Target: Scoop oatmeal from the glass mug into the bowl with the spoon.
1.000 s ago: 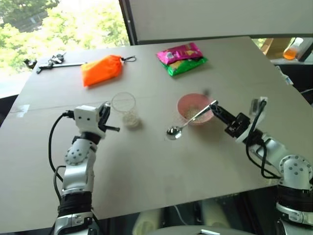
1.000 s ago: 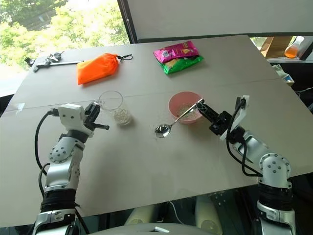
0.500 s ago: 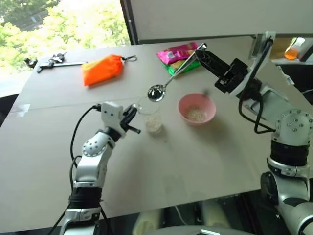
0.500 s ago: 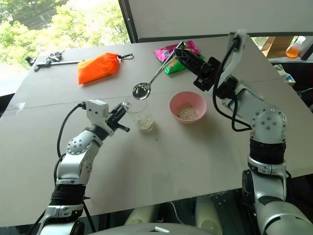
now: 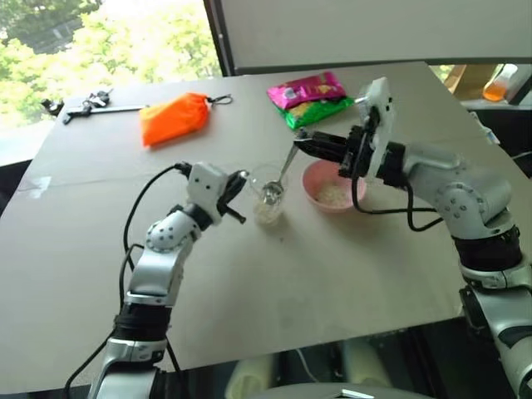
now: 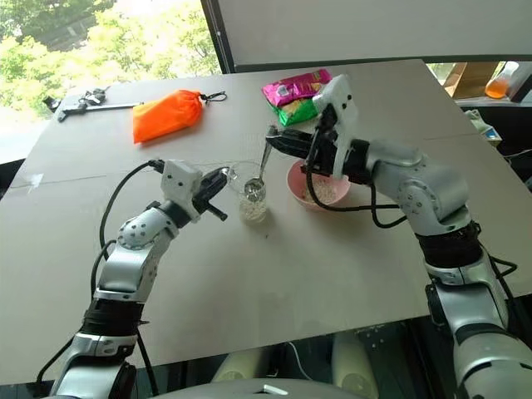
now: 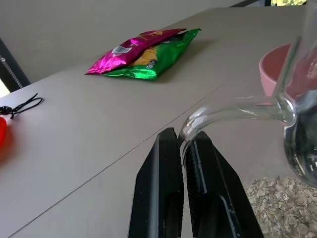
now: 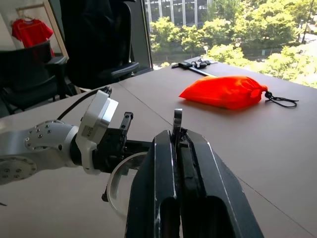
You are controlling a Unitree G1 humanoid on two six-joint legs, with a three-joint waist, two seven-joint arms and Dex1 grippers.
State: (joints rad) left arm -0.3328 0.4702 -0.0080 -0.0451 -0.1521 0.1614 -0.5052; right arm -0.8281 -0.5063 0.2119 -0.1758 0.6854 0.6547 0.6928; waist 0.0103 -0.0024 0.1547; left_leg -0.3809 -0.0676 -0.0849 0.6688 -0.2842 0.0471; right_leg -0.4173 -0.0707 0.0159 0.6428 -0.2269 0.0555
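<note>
Both claws are clamped: the left gripper (image 5: 239, 181) pinches the glass mug (image 5: 268, 193) by its handle, while the right gripper (image 5: 301, 141) holds the spoon (image 5: 280, 176), dipping into the mug beside the bowl (image 5: 331, 186).

Right tool (image 8: 179, 136) clamps spoon (image 8: 177, 119); orange pouch (image 8: 223, 91) beyond.

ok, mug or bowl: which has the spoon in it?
The glass mug: the spoon dips into it, gripped by the right gripper. The pink bowl holds just oatmeal.

table (image 5: 274, 274) — glass mug (image 5: 268, 193) | bowl (image 5: 332, 184) | orange pouch (image 5: 172, 118) | snack packet (image 5: 310, 98)
</note>
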